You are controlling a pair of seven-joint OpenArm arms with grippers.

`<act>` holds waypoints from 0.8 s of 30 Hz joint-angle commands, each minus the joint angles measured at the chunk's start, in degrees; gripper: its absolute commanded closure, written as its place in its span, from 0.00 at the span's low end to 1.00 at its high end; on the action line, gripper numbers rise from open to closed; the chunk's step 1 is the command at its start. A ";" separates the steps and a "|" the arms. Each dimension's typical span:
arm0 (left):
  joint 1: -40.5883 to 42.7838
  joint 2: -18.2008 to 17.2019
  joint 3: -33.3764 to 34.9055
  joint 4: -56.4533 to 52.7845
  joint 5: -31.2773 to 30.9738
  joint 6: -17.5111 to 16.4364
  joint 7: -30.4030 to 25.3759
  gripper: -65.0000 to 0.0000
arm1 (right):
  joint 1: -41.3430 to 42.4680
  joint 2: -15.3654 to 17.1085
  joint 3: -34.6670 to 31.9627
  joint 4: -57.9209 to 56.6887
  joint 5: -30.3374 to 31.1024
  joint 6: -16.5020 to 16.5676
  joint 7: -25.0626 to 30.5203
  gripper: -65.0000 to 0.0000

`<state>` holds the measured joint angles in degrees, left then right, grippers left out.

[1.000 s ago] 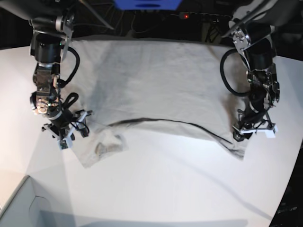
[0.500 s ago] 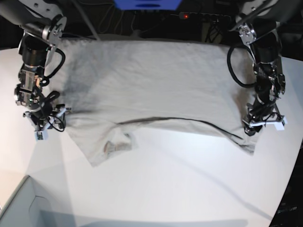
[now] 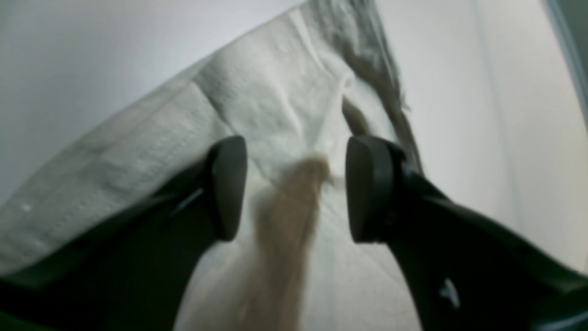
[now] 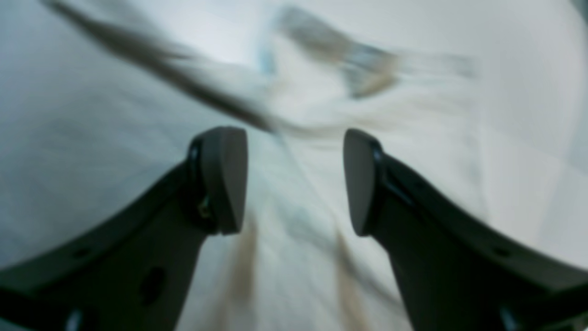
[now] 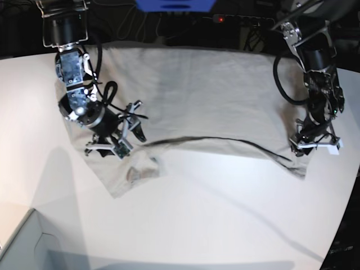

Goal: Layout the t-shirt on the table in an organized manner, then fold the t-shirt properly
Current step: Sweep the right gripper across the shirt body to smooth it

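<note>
The light grey-beige t-shirt (image 5: pixel 197 95) lies spread wide across the back half of the white table (image 5: pixel 214 219), with a dark fold line running along its near side. Its collar (image 5: pixel 138 171) shows at the near left corner. My right gripper (image 5: pixel 115 143) hovers low over the shirt's left part, just behind the collar; in the right wrist view it (image 4: pixel 294 179) is open over blurred cloth (image 4: pixel 413 138). My left gripper (image 5: pixel 304 147) sits at the shirt's near right corner. Its jaws (image 3: pixel 296 188) stand apart over creased fabric (image 3: pixel 275 92), pinching nothing.
A pale grey box corner (image 5: pixel 22 242) sits at the bottom left. Behind the table, cables and a blue object (image 5: pixel 174 4) lie against a dark background. The table's curved edge (image 5: pixel 344 219) runs close to my left arm on the right.
My right gripper swung out past the shirt's left edge, then came back right and onto the cloth. My left gripper shifted slightly right and back. The shirt's near corners shifted slightly right.
</note>
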<state>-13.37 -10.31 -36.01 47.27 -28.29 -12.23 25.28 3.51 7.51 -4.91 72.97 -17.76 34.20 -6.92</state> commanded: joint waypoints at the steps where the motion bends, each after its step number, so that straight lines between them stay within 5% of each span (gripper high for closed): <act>1: -0.66 -0.38 0.01 0.60 0.21 0.14 0.88 0.47 | 1.72 0.45 -1.03 0.66 0.75 -0.22 1.42 0.47; 13: -0.74 -0.46 0.01 0.43 0.65 0.14 1.14 0.47 | 12.27 0.45 -14.74 -12.88 0.66 -0.22 1.77 0.47; 24: -0.66 -0.46 0.01 -0.19 0.65 0.14 1.14 0.47 | 14.03 -1.75 -16.32 -13.50 0.66 -0.39 1.86 0.47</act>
<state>-13.50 -10.33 -36.01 46.92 -27.97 -12.27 25.30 16.19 5.52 -21.45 58.85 -17.56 34.06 -6.11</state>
